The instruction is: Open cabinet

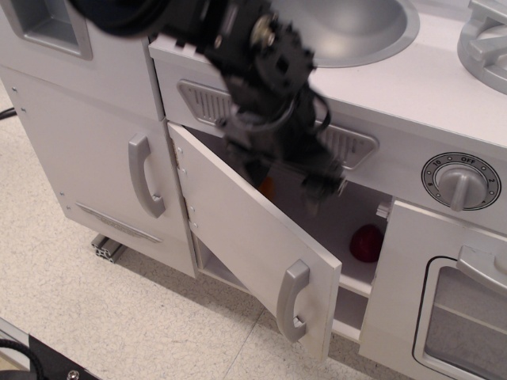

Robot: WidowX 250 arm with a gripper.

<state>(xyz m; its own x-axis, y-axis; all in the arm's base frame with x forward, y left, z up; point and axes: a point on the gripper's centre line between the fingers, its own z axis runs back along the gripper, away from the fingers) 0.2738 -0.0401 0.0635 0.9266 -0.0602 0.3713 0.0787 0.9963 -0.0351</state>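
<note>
The cabinet's wide light grey door (242,233) stands swung out on its two left-edge hinges (183,169), about half open. Its small silver handle (291,301) is free at the door's lower right. Inside I see a white shelf (358,273) with a red round object (367,241) and a bit of something orange (268,188). My black gripper (289,180) is blurred, above the door's top edge and in front of the vent panel (348,146). Its fingers look spread and hold nothing.
A tall narrow grey door with a long curved handle (145,176) is at the left. The windowed oven door (451,313) and a timer knob (461,180) are at the right. A round sink (348,28) sits in the counter top. Beige floor lies below.
</note>
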